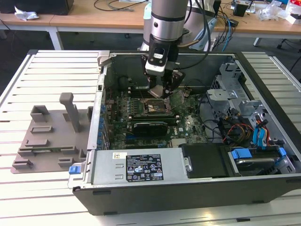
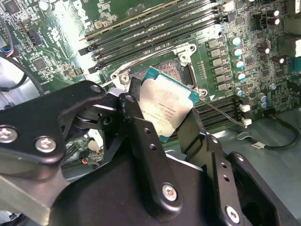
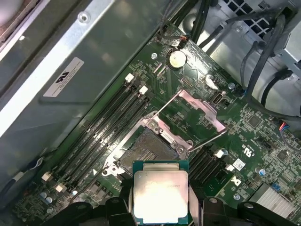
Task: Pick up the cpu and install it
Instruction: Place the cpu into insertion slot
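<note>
Well inside computer case (image 1: 197, 195), cpu (image 3: 161, 195) in pincer (image 2: 162, 115).

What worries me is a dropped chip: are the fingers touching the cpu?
Touching. In the second wrist view the fingers clamp opposite edges of the cpu with no gap.

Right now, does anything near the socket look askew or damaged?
The cpu, held in the gripper over the socket, looks turned out of line with the socket's frame in both wrist views. No damage visible.
</note>
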Controlling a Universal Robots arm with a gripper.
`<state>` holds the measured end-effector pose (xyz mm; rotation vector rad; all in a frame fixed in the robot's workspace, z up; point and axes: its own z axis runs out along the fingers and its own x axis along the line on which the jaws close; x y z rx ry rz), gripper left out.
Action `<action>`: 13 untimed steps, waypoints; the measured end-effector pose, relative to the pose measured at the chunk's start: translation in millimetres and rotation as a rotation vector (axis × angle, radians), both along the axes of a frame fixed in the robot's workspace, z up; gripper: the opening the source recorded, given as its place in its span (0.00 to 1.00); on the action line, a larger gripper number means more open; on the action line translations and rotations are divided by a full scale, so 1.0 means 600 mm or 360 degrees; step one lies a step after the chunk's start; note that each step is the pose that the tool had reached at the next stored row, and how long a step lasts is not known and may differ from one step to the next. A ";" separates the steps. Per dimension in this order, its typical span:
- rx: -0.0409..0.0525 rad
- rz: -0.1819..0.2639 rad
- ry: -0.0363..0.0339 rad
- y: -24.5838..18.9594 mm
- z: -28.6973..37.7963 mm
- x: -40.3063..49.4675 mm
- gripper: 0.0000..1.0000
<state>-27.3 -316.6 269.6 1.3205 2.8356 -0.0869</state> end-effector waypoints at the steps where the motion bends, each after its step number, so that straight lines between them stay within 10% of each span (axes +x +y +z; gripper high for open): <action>1: 0.0000 -0.0018 0.0000 0.0000 0.000 0.000 0.55; 13: -0.0001 -0.0208 0.0000 0.0000 -0.001 0.000 0.55</action>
